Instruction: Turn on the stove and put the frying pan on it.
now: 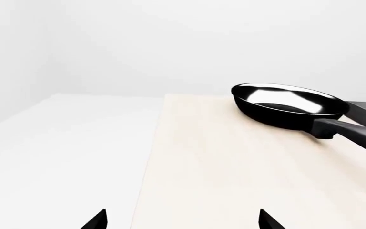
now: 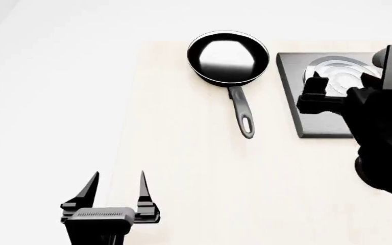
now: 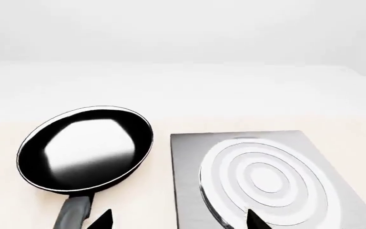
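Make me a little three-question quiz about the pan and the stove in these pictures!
1. True or false: the pan sits on the stove.
2. Which gripper hangs over the stove? A) left B) right
3. Fill in: the pan's handle points ____ the robot.

Key: 1. False; the pan rests on the table beside the stove. 2. B; the right gripper is above it, while the left gripper is at the table's edge, open. 3. Toward.
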You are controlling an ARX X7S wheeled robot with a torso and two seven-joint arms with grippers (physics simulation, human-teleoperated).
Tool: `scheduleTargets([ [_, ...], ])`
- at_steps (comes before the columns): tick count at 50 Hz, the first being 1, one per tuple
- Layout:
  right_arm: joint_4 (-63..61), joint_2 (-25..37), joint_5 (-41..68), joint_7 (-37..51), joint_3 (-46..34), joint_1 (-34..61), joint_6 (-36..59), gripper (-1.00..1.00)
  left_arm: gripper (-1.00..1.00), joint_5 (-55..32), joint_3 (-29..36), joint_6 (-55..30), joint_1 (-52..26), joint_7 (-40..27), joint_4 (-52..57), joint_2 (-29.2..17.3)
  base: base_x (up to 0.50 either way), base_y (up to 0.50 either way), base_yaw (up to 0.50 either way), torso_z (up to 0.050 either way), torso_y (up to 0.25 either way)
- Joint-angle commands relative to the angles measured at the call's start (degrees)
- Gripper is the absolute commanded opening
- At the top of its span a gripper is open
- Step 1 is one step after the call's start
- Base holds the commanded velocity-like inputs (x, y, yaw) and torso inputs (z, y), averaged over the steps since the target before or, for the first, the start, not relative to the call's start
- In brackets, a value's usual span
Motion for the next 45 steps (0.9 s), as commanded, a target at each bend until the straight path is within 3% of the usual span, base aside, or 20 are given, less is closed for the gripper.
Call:
scheduleTargets([
  [1, 8.0, -6.7, 6.9, 0.9, -1.5, 9.8, 8.0, 1.00, 1.00, -0.2, 0.2, 0.0, -0.1, -0.1, -0.1, -0.1, 0.00, 0.00, 0.00, 0.000, 0.000],
  [23, 25.6, -13.5, 6.1, -3.9, -8.1, 18.3, 8.3, 1.00, 1.00, -0.5, 0.6, -0.3, -0.3, -0.4, -0.4, -0.2, 0.00, 0.00, 0.00, 0.000, 0.000],
  [45, 38.7, -14.9, 0.5, -8.8, -14.2, 21.5, 2.9, 1.00, 1.00, -0.7, 1.0, -0.1, -0.4, -0.3, -0.4, -0.4, 0.00, 0.00, 0.00, 0.000, 0.000],
])
